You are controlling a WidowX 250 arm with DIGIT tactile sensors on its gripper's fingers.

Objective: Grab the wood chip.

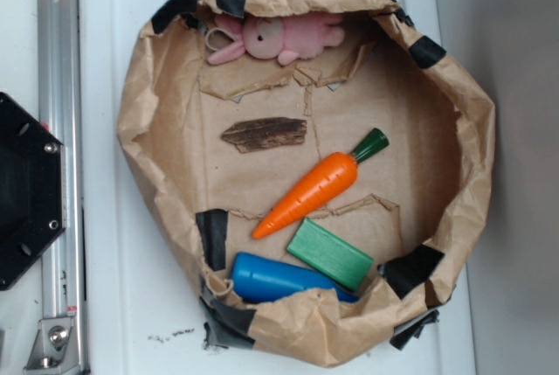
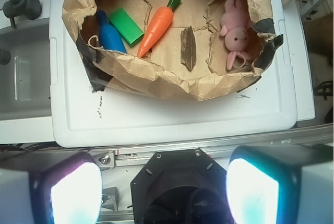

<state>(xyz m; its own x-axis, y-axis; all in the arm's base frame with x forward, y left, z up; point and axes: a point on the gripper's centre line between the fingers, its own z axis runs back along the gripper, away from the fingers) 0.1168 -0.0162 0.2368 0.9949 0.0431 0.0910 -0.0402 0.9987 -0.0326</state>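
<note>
The wood chip (image 1: 264, 134) is a flat dark brown bark-like piece lying on the brown paper floor of the paper-lined bowl (image 1: 144, 104), left of centre, below the pink bunny. In the wrist view the wood chip (image 2: 188, 48) lies upright in the frame between the carrot and the bunny. My gripper (image 2: 163, 190) is open and empty, its two glowing fingers (image 2: 75, 192) wide apart at the bottom of the wrist view, high above the robot base and far back from the bowl. The gripper does not show in the exterior view.
An orange carrot (image 1: 307, 193) with green tip, a green rectangular block (image 1: 330, 254), a blue bottle-like toy (image 1: 275, 278) and a pink plush bunny (image 1: 271, 38) share the bowl. The crumpled paper walls stand raised all round. The black robot base (image 1: 26, 191) is at the left.
</note>
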